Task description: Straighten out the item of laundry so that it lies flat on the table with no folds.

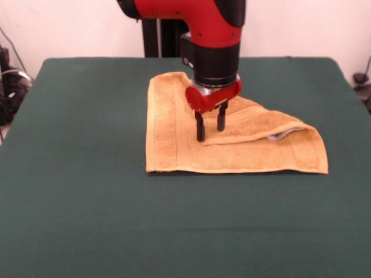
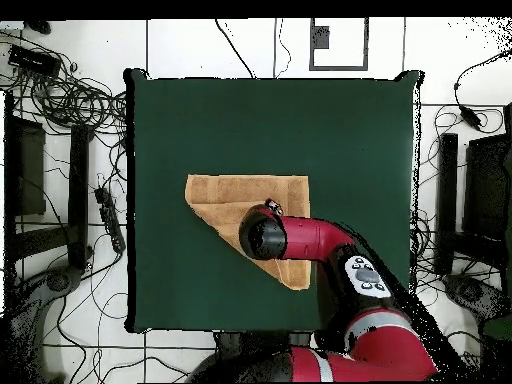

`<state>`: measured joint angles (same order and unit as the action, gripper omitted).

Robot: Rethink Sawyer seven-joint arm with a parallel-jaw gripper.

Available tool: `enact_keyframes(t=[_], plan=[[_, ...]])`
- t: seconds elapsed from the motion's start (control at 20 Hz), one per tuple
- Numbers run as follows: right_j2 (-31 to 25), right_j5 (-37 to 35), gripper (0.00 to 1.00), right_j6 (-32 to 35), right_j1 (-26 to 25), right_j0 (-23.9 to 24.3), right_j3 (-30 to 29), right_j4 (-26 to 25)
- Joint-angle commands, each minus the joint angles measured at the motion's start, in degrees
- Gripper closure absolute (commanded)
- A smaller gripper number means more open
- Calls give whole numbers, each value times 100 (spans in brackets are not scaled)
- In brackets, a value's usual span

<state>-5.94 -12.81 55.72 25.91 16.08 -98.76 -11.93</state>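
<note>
You see the towel (image 1: 232,147) lying near the middle of the worktop (image 1: 87,220), folded over itself into a rough triangle. In the front view its straight edge runs along the 6 o'clock side, one corner points toward 12 o'clock near the arm, and another reaches out to 3 o'clock. A folded flap crosses the towel diagonally from its centre toward 3 o'clock, and at that end a pale bit shows under the lifted fold.

Your gripper (image 1: 210,127) hangs straight down over the towel's middle, its two black fingers (image 1: 200,128) spread a little apart with a clear gap between them. The tips sit at the left corner of the folded flap; you cannot tell from here whether they touch the cloth, and nothing is pinched between them.

In the overhead view the towel (image 2: 225,200) shows as a triangle with a straight edge toward 12 o'clock and its point toward 5 o'clock, and the arm (image 2: 320,240) covers part of it, coming in from 5 o'clock.
</note>
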Motion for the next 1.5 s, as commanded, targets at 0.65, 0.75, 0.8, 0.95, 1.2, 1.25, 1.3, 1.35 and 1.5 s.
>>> enact_keyframes(t=[0.65,0.75,0.8,0.95,1.2,1.25,1.3,1.35,1.5], plan=[[-302,-1147,0,703,-1095,25,965,25],[-217,-1254,100,747,-1080,-30,975,-19],[-190,-1302,100,759,-1077,-55,987,-20],[-111,-1421,100,797,-1069,-123,1024,-38],[-80,-1346,100,826,-1072,-165,1044,-148],[-27,-1315,100,873,-1080,-219,1066,-174],[-9,-1273,100,905,-1083,-241,1068,-184],[58,-1243,100,969,-1091,-319,1102,-203],[370,-1214,100,1213,-1106,-668,1267,-255]])
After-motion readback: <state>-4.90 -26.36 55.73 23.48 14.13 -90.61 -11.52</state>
